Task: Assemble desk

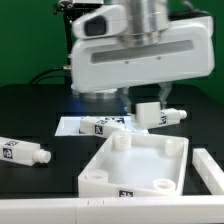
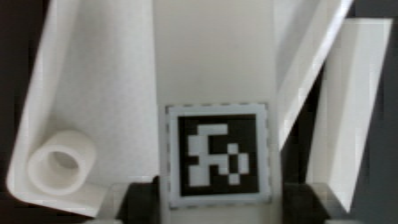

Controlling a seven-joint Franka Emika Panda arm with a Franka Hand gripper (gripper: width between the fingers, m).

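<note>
Exterior view: gripping a tagged leg (image 1: 163, 116) in the pincer (image 1: 157, 104), above the tabletop (image 1: 135, 160) on the worktop (image 1: 40, 115); spare leg (image 1: 25, 152) at the exterior view's left. Wrist view: clamped on the tagged leg (image 2: 217, 150), near a round socket (image 2: 63, 160).

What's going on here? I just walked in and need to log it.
The Franka arm's gripper hangs just behind the tabletop, its fingers either side of a tagged white part, probably the rear leg; it is gripped. A second leg lies loose at the exterior view's left, a third leg at its right. No socket holds a leg yet.
</note>
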